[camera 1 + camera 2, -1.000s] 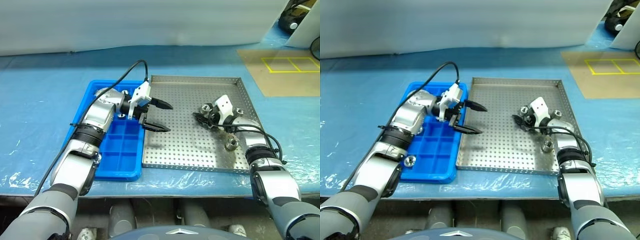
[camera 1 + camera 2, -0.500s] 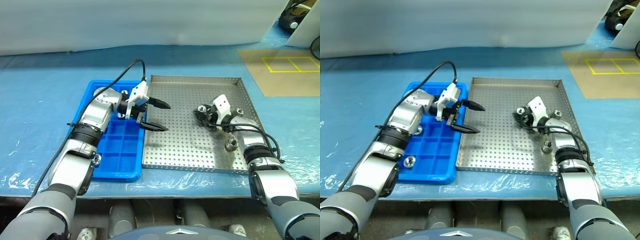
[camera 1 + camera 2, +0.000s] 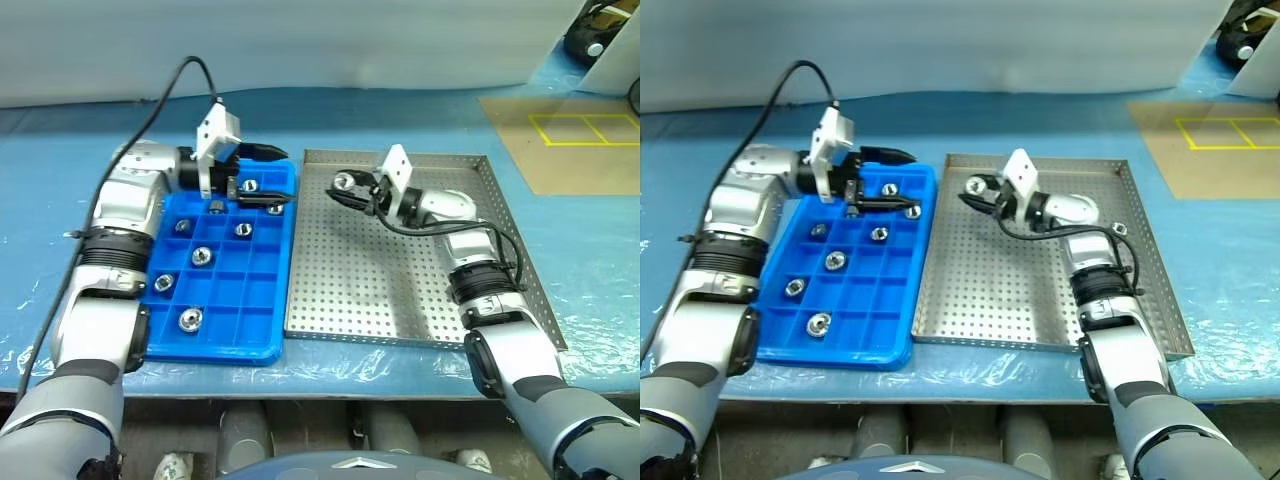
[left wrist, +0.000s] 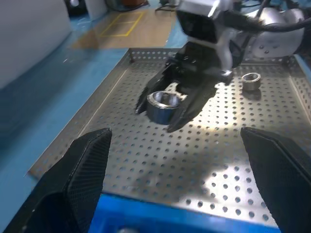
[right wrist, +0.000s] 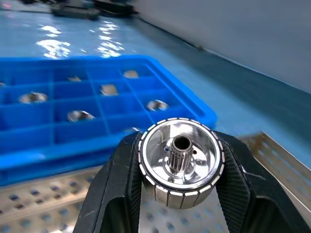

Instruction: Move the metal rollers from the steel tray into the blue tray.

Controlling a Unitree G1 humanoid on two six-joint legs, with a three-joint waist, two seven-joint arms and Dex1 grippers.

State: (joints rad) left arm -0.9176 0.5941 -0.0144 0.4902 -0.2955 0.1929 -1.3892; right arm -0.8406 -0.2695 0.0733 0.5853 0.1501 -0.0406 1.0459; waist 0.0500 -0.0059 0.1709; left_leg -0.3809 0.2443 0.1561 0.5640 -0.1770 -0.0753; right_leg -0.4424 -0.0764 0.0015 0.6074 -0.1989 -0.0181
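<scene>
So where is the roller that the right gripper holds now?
The metal roller sits clamped in the right gripper, above the far left part of the steel tray, close to the blue tray.

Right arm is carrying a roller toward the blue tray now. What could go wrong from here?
1. The shiny ridged metal roller is pinched only at its rim by the right gripper, so it may slip onto the perforated steel tray.
2. The left gripper, jaws open, hangs over the blue compartment tray's far end, so the arms might collide.
</scene>
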